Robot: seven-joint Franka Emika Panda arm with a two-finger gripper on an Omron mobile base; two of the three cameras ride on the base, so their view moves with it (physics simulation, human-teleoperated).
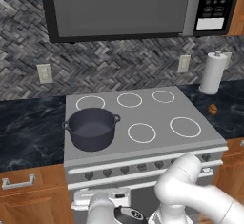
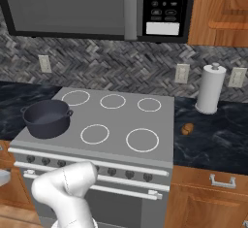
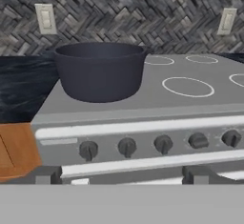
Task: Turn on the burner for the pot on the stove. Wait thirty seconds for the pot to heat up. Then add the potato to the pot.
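The pot sits on the stove front-left ring. The potato lies on the bench. The tool is spread wide, empty, facing the knobs.

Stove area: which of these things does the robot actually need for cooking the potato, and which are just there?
Needed for the job:
- stove, with its row of knobs
- pot, on the front left burner
- potato, on the counter right of the stove
- gripper, open, facing the knobs

Just there:
- paper towel roll
- microwave
- wall outlets
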